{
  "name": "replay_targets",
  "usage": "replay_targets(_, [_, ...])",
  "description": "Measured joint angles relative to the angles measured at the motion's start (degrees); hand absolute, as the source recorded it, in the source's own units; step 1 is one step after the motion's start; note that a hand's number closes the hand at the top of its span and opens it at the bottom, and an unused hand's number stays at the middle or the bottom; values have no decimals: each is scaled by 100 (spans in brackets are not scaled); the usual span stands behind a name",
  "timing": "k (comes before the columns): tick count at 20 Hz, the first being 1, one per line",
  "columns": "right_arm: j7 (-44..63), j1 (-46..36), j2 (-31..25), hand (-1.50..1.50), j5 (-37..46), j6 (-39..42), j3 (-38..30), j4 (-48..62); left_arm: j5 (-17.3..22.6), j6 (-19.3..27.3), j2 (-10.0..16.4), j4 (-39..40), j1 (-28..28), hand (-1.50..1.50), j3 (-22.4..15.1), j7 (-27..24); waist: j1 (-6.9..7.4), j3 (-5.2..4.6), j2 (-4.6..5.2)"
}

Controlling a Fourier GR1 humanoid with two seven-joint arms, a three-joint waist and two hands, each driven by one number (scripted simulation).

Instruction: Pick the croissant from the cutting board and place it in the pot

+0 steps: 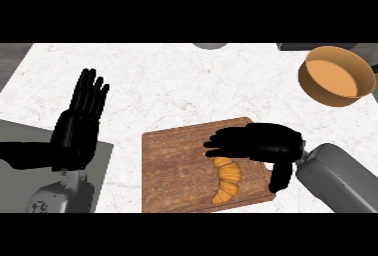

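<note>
Curved golden croissant (227, 181) on wood-grain cutting board (173, 167); round pot (336, 76).

Going from the brown wooden cutting board (177, 170) at the front edge to the round orange pot (314, 92) in the far right corner, it's just open white marble worktop (184, 85). The black right hand (255, 142) covers the golden croissant (227, 182) at its far end, near end exposed. The black left hand (77, 130) rests upright by the left edge, well apart. A grey rounded object (210, 45) and a grey flat object (295, 46) sit at the far edge.
</note>
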Motion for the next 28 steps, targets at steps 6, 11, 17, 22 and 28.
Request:
replay_targets(6, [352,88,252,-150,441,-198,75,42,-21,17,-1,2,1,0,1,-18,-1,1,-1])
replay_targets(11, [532,198,642,-150,804,-449,204,350,-53,9,-9,31,-21,0,-6,-88,16,4,0])
replay_targets(17, [464,245,959,-150,1067,-613,285,659,-16,-41,-5,24,-25,0,-7,-111,19,3,5])
replay_targets(22, [397,211,1234,-150,1272,-678,353,911,10,-65,0,24,-32,0,-11,-112,25,-8,-2])
replay_targets(28, [-97,239,1488,150,1609,-954,651,1080,-62,-37,-9,59,-44,0,-10,-129,24,-7,-15])
